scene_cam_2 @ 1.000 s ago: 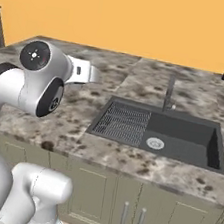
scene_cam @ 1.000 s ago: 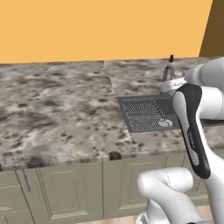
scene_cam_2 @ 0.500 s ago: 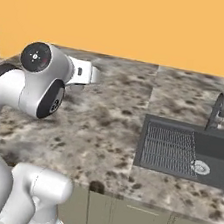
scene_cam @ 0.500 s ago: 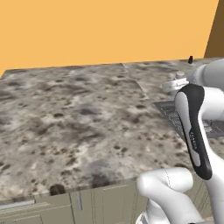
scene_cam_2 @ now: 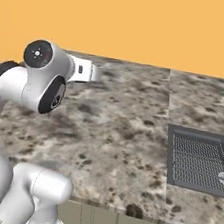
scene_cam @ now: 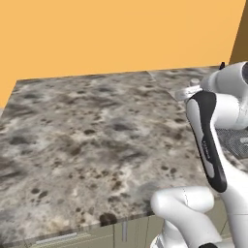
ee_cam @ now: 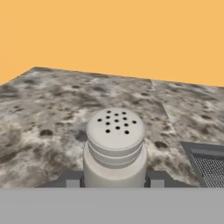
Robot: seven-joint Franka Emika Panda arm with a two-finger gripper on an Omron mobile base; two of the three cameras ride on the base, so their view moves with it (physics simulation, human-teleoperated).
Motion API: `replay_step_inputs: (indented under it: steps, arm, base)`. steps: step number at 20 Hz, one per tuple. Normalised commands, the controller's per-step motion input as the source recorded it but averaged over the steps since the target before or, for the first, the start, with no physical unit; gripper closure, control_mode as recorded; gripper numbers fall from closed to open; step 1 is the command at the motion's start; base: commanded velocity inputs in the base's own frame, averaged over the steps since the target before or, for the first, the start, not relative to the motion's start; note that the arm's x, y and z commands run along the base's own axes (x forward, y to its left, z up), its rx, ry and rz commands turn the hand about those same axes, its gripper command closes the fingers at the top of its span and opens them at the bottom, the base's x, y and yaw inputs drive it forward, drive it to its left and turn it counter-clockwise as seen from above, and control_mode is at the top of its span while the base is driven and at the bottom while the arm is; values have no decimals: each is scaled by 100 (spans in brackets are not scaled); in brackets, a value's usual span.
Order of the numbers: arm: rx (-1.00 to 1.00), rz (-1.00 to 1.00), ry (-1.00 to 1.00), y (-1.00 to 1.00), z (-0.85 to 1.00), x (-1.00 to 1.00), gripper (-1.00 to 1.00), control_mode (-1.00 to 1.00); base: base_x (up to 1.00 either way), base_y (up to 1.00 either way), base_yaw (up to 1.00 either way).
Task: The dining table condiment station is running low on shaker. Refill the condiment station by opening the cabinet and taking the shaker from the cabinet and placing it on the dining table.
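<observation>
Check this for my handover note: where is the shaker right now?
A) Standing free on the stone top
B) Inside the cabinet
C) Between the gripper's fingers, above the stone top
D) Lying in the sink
C: in the hand view the shaker stands upright between the fingers of the gripper, with the dining table beyond it.

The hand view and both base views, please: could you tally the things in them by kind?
Shaker, held in the tool: 1
Marble-like stone top: 1
Dark sink: 1
Total: 3
</observation>
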Motion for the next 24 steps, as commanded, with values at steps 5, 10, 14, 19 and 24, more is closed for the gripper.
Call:
replay_step_inputs:
  steps: [5, 10, 14, 19, 24]
  arm:
    - [0, 5, 23, -51, -88, 60, 100, -100]
    - [0, 28, 25, -10, -95, 44, 100, -100]
    - [13, 48, 16, 12, -65, 48, 100, -100]
    - [27, 38, 9, 34, -51, 27, 100, -100]
    - [2, 7, 10, 50, -22, 28, 100, -100]
  base:
    - [0, 0, 0]
    - [0, 0, 0]
    - [0, 0, 0]
    - [0, 0, 0]
    - [0, 0, 0]
